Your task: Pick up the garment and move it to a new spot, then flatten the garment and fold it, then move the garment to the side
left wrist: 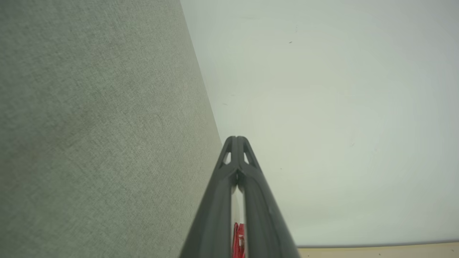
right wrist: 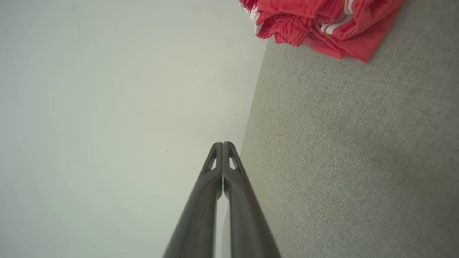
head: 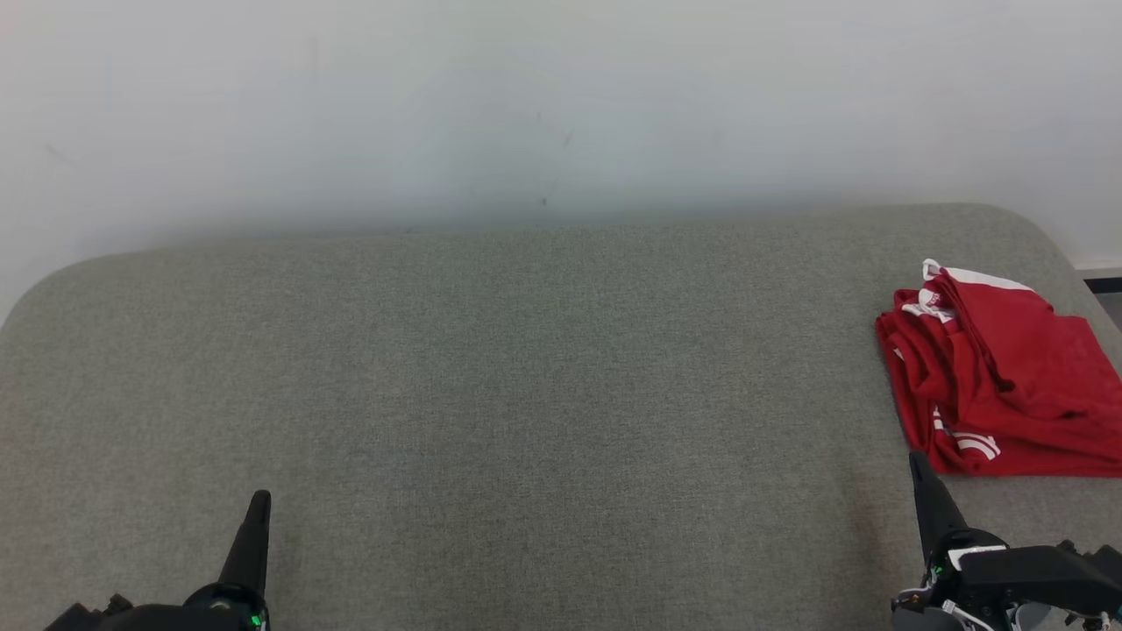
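Observation:
The garment (head: pixel 999 377) is red with white stripes and lies folded in a loose pile at the far right of the grey cushioned surface (head: pixel 526 377). It also appears at the top of the right wrist view as the garment (right wrist: pixel 319 25), and a red sliver of the garment (left wrist: pixel 238 240) shows between the fingers in the left wrist view. My right gripper (head: pixel 919 460) is shut and empty, its tip just below the pile's near corner. My left gripper (head: pixel 259 499) is shut and empty at the lower left, far from the cloth. Both grippers (left wrist: pixel 236 138) (right wrist: pixel 223 143) show their fingertips pressed together.
A pale wall (head: pixel 561 105) rises behind the surface. The surface's right edge curves off near the pile, with a dark baseboard (head: pixel 1104 282) beyond it. A strip of light floor (left wrist: pixel 380 251) shows in the left wrist view.

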Available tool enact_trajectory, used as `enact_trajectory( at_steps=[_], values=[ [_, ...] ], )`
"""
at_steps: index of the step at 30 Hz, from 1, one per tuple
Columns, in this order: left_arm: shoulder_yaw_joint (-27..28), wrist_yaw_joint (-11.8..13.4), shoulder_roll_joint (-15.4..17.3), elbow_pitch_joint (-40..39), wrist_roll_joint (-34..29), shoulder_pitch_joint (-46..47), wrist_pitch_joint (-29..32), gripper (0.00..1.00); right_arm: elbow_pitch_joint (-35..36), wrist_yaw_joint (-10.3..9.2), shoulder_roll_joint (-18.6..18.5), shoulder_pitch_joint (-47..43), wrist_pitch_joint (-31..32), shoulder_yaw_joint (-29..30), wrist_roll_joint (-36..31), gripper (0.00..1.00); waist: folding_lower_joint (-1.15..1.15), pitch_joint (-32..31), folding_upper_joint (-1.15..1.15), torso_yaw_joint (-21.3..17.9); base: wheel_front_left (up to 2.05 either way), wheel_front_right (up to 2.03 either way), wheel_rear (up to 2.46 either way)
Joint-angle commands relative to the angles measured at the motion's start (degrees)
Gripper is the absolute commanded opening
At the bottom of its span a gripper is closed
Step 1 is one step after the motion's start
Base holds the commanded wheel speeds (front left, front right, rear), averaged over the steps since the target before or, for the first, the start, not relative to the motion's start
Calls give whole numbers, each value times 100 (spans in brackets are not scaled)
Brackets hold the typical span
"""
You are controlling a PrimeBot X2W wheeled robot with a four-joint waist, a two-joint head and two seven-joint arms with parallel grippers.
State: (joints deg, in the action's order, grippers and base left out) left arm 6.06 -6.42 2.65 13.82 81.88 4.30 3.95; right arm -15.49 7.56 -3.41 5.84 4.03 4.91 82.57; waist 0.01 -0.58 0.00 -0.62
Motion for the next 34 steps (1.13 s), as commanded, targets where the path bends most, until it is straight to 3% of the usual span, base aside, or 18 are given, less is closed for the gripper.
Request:
enact_trajectory(
  at_steps=[1, 25, 34],
  values=[
    [18, -25, 29, -13, 121, 95, 19, 0, 56, -11, 14, 60, 29, 28, 95, 0, 0, 3, 0, 3, 0, 0, 0],
    [56, -119, 36, 33, 1074, 237, 276, 0, 165, -13, 65, 56, 268, 183, 1006, 0, -1, 75, 0, 61, 0, 0, 0],
    [56, -116, 36, 33, 1068, 229, 276, 0, 158, -13, 63, 55, 271, 180, 987, 0, -1, 76, 0, 62, 0, 0, 0]
  ],
)
